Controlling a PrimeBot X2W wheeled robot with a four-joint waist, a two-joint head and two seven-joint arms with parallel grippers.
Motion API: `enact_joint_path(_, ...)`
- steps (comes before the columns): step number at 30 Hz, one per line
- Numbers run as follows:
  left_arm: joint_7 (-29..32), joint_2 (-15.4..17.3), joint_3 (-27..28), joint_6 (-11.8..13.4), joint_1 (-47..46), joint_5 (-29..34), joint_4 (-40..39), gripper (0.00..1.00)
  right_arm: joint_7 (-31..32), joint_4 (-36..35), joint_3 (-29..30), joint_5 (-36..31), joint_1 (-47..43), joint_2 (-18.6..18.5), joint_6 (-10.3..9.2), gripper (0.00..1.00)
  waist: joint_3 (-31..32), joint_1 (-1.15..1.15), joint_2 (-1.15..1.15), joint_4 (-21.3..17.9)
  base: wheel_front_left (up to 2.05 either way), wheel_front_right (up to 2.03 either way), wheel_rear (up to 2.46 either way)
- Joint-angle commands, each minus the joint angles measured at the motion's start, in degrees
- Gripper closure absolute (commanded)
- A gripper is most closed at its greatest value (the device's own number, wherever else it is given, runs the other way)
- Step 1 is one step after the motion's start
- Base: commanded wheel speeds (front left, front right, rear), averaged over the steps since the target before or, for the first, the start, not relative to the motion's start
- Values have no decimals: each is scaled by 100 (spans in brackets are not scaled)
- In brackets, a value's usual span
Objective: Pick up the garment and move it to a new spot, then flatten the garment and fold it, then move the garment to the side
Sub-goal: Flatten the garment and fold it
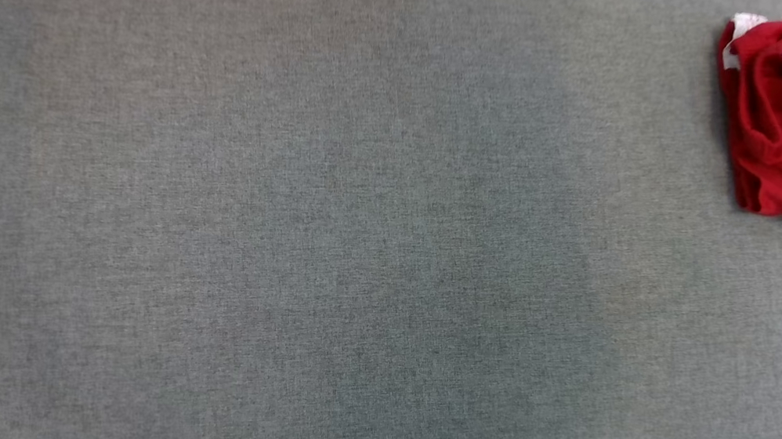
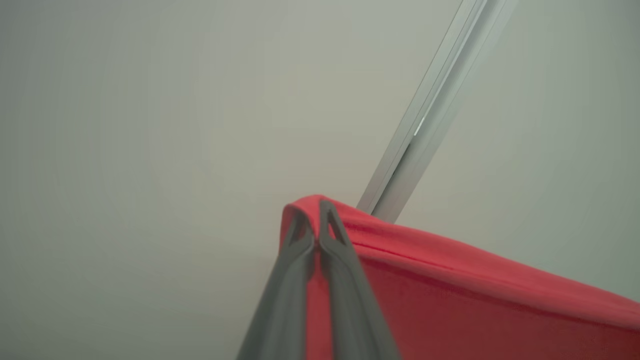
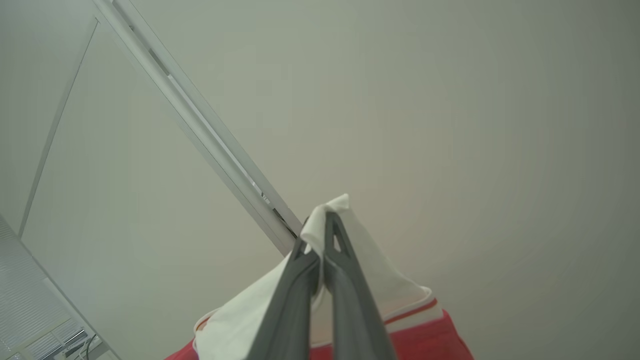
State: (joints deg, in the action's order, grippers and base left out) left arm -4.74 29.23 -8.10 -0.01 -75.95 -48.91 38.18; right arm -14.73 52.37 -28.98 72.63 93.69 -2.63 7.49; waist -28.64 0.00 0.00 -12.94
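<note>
Left wrist view: garment [image 2: 475, 300] looks light and limp, hung from two pinches.
Left gripper [image 2: 315, 210] nips the red hem, right gripper [image 3: 318, 229] the white trim; corners suit spreading.

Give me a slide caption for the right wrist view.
Right claw shut on the white trim of a red garment, against a pale surface crossed by a metal rail.

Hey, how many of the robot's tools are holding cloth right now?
2. The left tool is shut on the red garment's folded edge, and the right tool is shut on its white trim.
</note>
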Motion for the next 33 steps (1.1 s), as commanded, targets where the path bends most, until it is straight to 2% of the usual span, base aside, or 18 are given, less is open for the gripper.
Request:
enact_joint_path(1,-40,21,28,-47,63,-14,36,100,-57,-13,1,7,-79,-57,1,100,-93,0,0,-12,0,0,0)
enact_joint_path(7,-186,-49,-3,-484,336,-215,143,100,-62,-330,246,-282,-604,-161,1,100,-117,0,0,142,0,0,0)
enact_joint_path(13,-220,-358,-34,-700,969,-689,-307,100,-57,-1025,267,-304,-1498,-423,1,100,58,0,0,427,0,0,0)
enact_joint_path(17,-261,-496,-72,-741,1794,-985,-880,100,-2,-1711,295,-183,-2465,-744,1,100,242,0,0,605,0,0,0)
enact_joint_path(18,-336,-527,-26,-752,2265,-1156,-1286,100,6,-2137,360,-144,-3018,-945,1,100,353,0,0,664,0,0,0)
enact_joint_path(23,-451,-676,15,-737,3846,-1498,-2345,100,118,-3146,500,6,-4690,-1283,2,100,735,0,0,750,0,0,0)
enact_joint_path(28,-668,-898,22,-587,5501,-1677,-3157,100,338,-3945,753,203,-6276,-1405,2,100,1107,0,0,776,0,0,0)
enact_joint_path(33,-870,-1209,144,-506,6726,-1808,-3533,100,638,-4574,990,365,-7665,-1396,2,100,1435,0,0,782,0,0,0)
